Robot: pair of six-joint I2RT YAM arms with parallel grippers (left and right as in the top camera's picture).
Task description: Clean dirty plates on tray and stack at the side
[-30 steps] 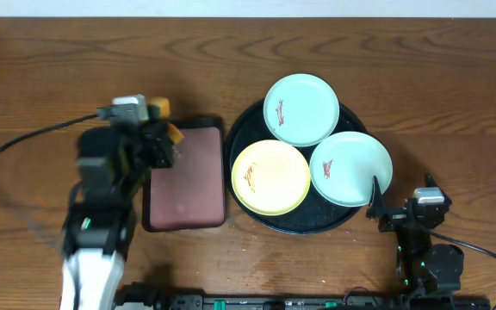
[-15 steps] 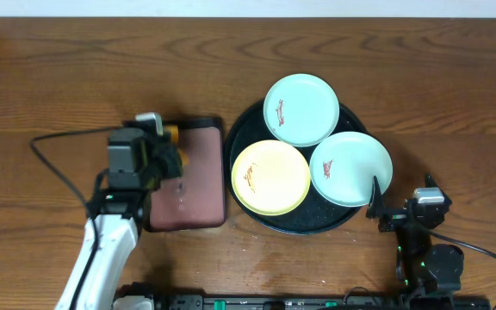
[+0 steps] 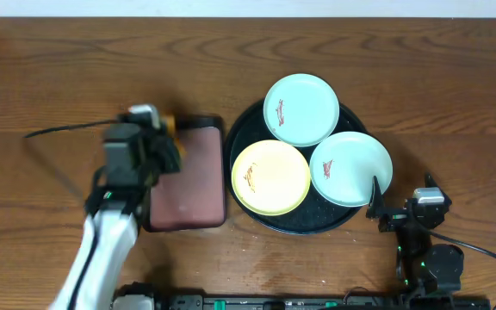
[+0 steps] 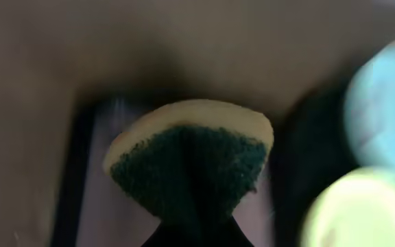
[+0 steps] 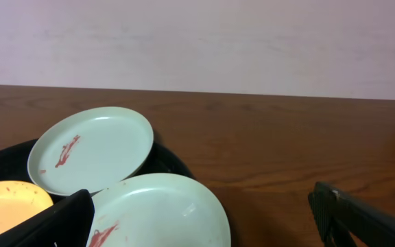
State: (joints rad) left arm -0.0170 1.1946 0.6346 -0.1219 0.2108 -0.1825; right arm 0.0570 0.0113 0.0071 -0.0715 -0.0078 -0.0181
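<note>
Three plates lie on the round black tray (image 3: 308, 221): a mint one at the far side (image 3: 300, 108), a mint one on the right (image 3: 350, 169) and a yellow one on the left (image 3: 271, 176). Each carries a reddish smear. My left gripper (image 3: 165, 145) is shut on a yellow sponge (image 4: 190, 161) with a dark green scrub face, held over the far left corner of the maroon tray (image 3: 188, 176). At the front right, my right gripper (image 3: 401, 200) stands open just beside the black tray, with nothing between its fingers (image 5: 67, 219).
The maroon rectangular tray with a black rim lies directly left of the black tray. Bare wooden table stretches along the far side and to the right of the plates (image 5: 286, 137). A black cable (image 3: 58, 132) trails left from the left arm.
The left arm has shifted over the maroon tray's left edge, moving toward the front and then back a little, with the sponge still in its grip. The right arm and the plates have not moved.
</note>
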